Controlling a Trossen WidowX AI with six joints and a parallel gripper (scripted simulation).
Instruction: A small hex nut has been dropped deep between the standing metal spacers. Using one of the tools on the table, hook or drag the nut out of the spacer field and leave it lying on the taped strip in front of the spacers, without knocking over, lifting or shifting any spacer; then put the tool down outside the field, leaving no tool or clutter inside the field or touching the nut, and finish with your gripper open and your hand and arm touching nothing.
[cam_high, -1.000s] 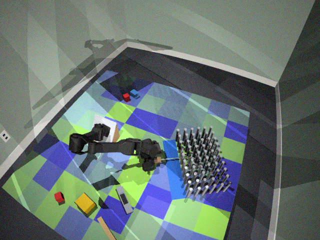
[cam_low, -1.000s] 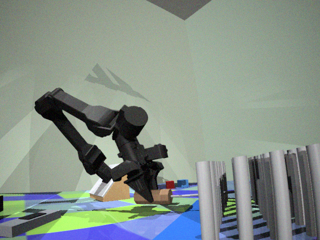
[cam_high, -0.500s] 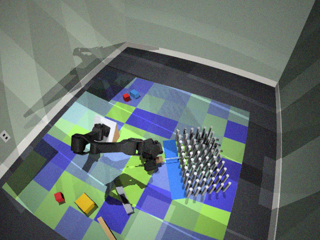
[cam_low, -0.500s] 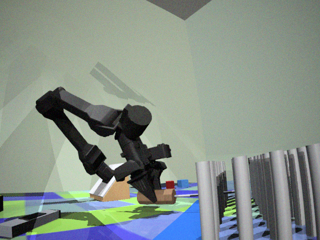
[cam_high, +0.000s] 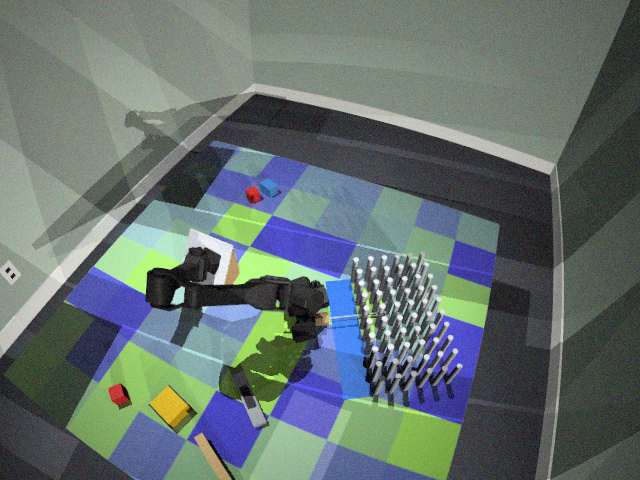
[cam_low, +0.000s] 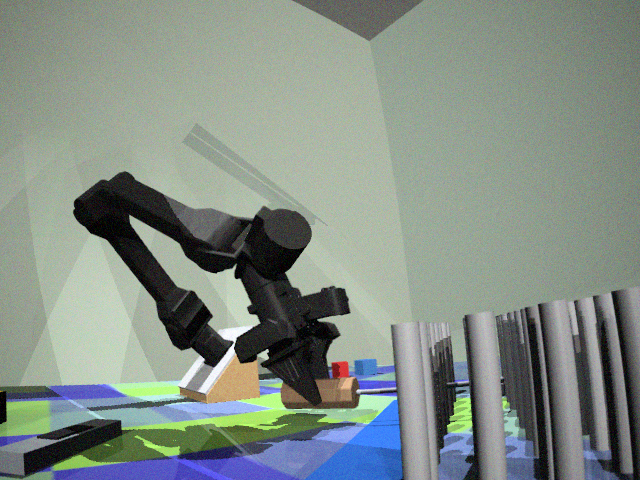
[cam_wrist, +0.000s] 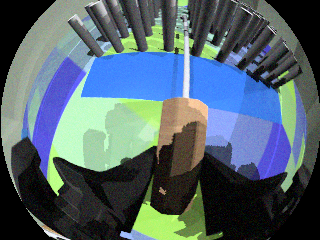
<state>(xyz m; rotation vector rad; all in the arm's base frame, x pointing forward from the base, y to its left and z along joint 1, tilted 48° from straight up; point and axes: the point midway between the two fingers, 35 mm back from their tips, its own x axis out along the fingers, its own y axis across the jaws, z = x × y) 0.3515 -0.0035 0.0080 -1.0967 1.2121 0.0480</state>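
Observation:
My gripper (cam_high: 315, 321) (cam_low: 318, 388) (cam_wrist: 178, 153) is shut on the wooden handle (cam_low: 343, 393) (cam_wrist: 186, 115) of a thin-rod tool, low over the table before the strip. The tool's pale rod (cam_high: 352, 316) (cam_low: 376, 391) (cam_wrist: 186, 70) crosses above the blue taped strip (cam_high: 341, 297) (cam_low: 361, 449) (cam_wrist: 130, 75) and reaches between the front metal spacers (cam_high: 454, 373) (cam_low: 410, 403) (cam_wrist: 134, 25). The visible spacers stand upright. The rod's far end is small among the spacers; I cannot tell whether it touches any. I cannot make out the hex nut.
A white-topped wedge (cam_high: 199, 240) (cam_low: 240, 379) is by the arm's base. A grey bar with a dark inset (cam_high: 256, 413) (cam_low: 12, 459), yellow block (cam_high: 170, 405), red cube (cam_high: 118, 394) and wooden strip (cam_high: 211, 457) lie nearer the top view's lower edge. Another red cube (cam_high: 252, 194) (cam_low: 339, 369) and blue block (cam_high: 268, 187) (cam_low: 365, 366) lie farther back.

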